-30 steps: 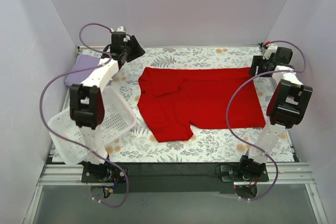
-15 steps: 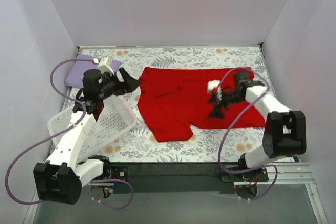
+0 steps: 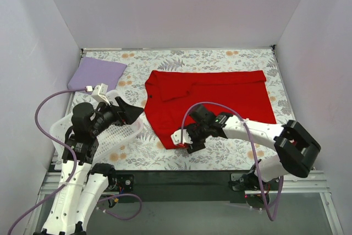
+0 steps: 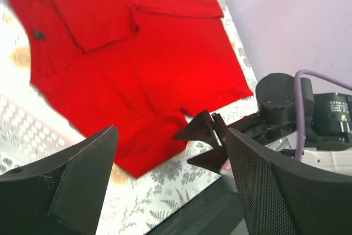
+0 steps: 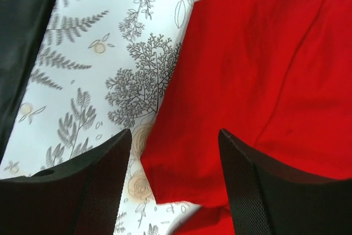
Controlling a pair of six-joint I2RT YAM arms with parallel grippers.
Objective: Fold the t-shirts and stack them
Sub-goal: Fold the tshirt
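Observation:
A red t-shirt (image 3: 209, 103) lies partly folded on the floral table, one sleeve folded across its chest. It also shows in the left wrist view (image 4: 137, 64) and the right wrist view (image 5: 258, 81). My right gripper (image 3: 184, 140) is open and hovers low over the shirt's near left corner (image 5: 181, 185), a finger on each side. My left gripper (image 3: 132, 113) is open and empty, above the basket's right rim, just left of the shirt. A folded lilac t-shirt (image 3: 96, 72) lies at the back left.
A white mesh basket (image 3: 118, 130) sits at the near left under the left arm. The table's dark front edge (image 3: 181, 174) runs just below the right gripper. The enclosure walls stand close on the left, right and back.
Both arms swung from the back of the table toward the front. The right gripper crossed the shirt to its near left corner. The left gripper drew back over the basket.

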